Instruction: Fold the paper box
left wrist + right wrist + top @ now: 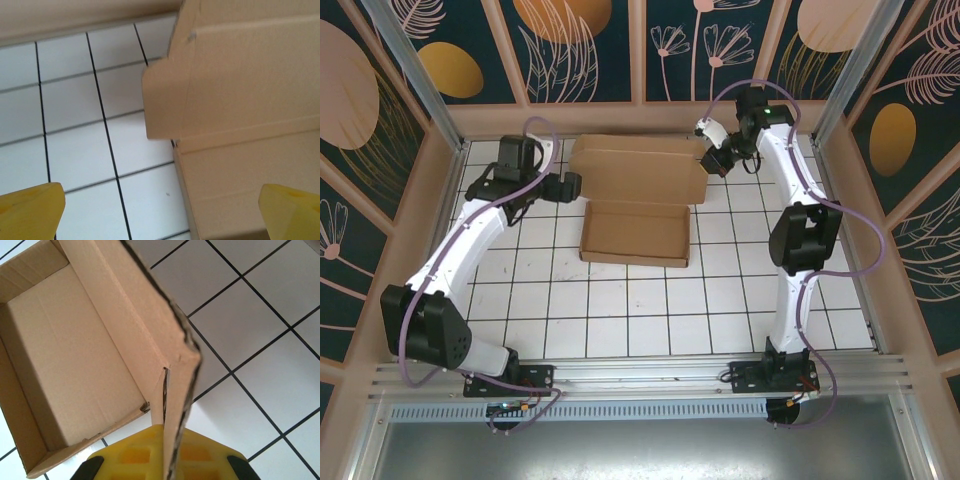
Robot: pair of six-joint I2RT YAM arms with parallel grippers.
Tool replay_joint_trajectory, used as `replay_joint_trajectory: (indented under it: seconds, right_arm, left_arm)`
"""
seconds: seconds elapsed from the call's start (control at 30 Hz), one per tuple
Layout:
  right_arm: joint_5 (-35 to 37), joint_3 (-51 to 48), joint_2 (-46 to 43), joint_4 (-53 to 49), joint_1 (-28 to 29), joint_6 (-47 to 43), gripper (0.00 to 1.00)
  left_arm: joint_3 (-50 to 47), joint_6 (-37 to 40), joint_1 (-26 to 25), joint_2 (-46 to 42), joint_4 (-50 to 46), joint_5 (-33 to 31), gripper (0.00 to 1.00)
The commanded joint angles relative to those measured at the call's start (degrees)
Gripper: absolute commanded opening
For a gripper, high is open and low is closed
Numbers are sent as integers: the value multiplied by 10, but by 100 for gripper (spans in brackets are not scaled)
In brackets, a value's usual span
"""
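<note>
Looking down on the paper box (635,205), plain brown corrugated cardboard, unprinted, sitting toward the far side of the white tiled table (620,320), squarely between the two arms. Half built by the look of it: a shallow tray (635,232) with its walls standing on the near side, and a lid panel (638,168) laid open behind, toward the back wall. Running long axis left to right, presenting one short end to each arm. Over to the right gripper (712,163): pinched fully shut on the flap (175,390) at the lid's right end, shown from the right wrist as a raw corrugated edge rising straight out from between the yellow fingers (125,459). Now to the left gripper (568,187): spread as wide as it goes, holding nothing, hovering just beside the lid's left end, facing the rounded side tab (165,100) and the crisp crease beyond. Clean board, sharp folds, a small slit where tab meets tray. Judging from this, all turning on that far hinge line: lid to swing forward over the tray, toward the arm bases, with the right arm on its end and the left near enough to take the opposite tab.
</note>
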Motion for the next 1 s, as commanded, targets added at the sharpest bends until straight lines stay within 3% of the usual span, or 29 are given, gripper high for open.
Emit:
replay_joint_trajectory:
  seconds: [0.0,0.13,0.27,0.5,0.77,0.97]
  right_arm:
    - [-16,-23,-27,-6,-2,-25,0]
    - [-28,-29,-26,-8,-2,-33,0]
    - [-37,-38,-28,-14,-1,-40,0]
    - [-54,-65,-37,-12,9,-43,0]
    - [-61,-81,-48,-7,10,-41,0]
    - [-45,-77,-50,-7,7,-35,0]
  left_arm:
    - [51,72,6,19,5,19,96]
    - [132,136,6,70,-60,24,89]
    - [249,212,7,162,-183,38,77]
    - [344,295,7,245,-265,42,75]
    - [488,321,9,352,-360,29,66]
    - [484,335,9,353,-385,56,58]
